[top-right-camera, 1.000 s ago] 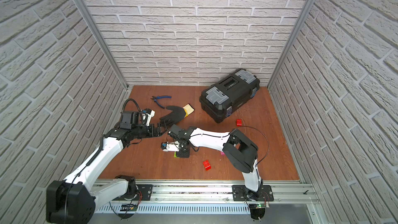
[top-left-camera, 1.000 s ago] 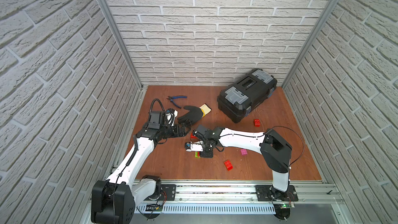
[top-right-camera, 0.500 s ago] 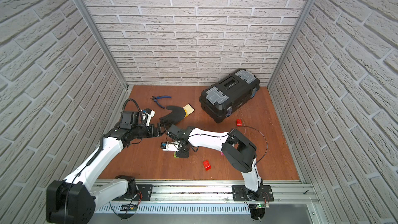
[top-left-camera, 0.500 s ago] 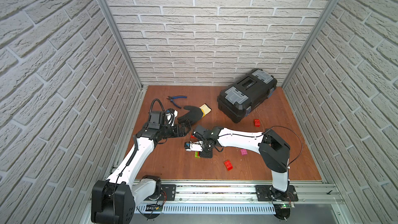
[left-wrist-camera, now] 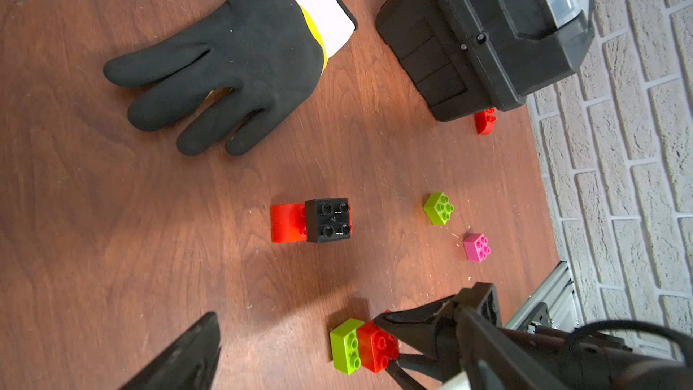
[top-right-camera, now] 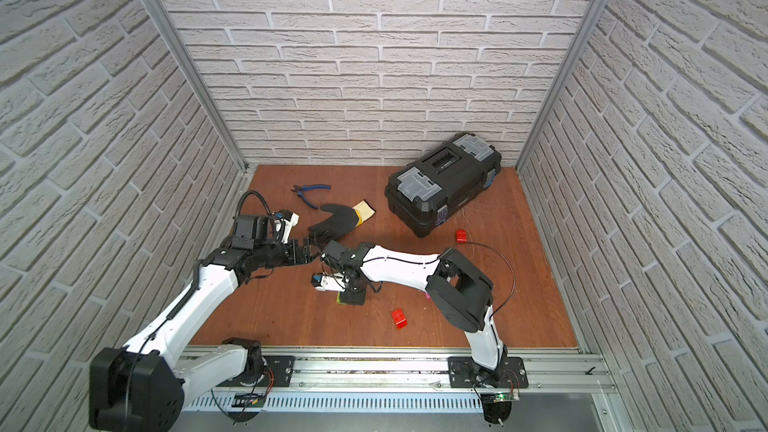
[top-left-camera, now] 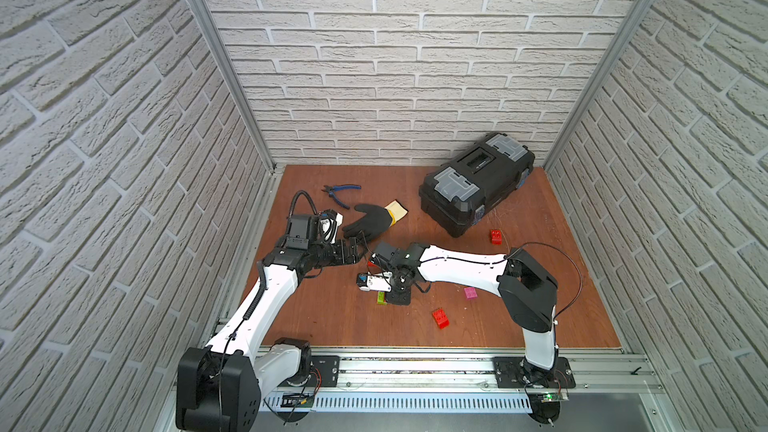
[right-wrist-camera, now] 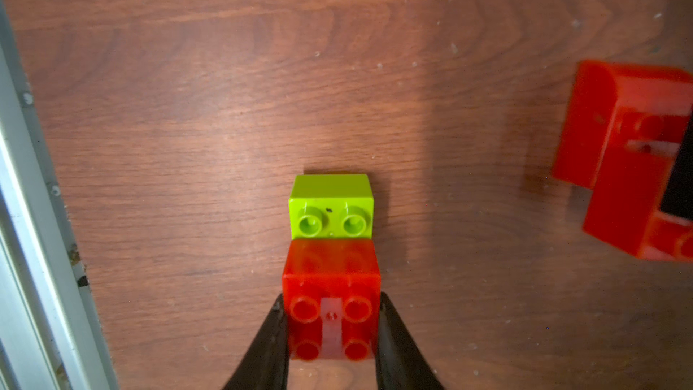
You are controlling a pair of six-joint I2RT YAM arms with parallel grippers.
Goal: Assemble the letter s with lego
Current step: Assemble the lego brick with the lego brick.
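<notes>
right tool [right-wrist-camera: 332, 300] clamped on red brick [right-wrist-camera: 332, 275], hidden in both top views; lime brick [right-wrist-camera: 332, 206] touching it; left tool [top-left-camera: 359, 251] spread, empty

The clamped red brick [right-wrist-camera: 332, 279] is hidden in both top views beneath the right gripper [top-left-camera: 397, 296]; only a sliver of the lime green brick [top-left-camera: 380, 297] is seen, at nine o'clock of that gripper. In the right wrist view, a red brick pair [right-wrist-camera: 630, 151] is blurred and cut off by the frame's edge. In the left wrist view, a lone red brick [left-wrist-camera: 485, 121] is half hidden by the toolbox [left-wrist-camera: 487, 31], itself cropped.
</notes>
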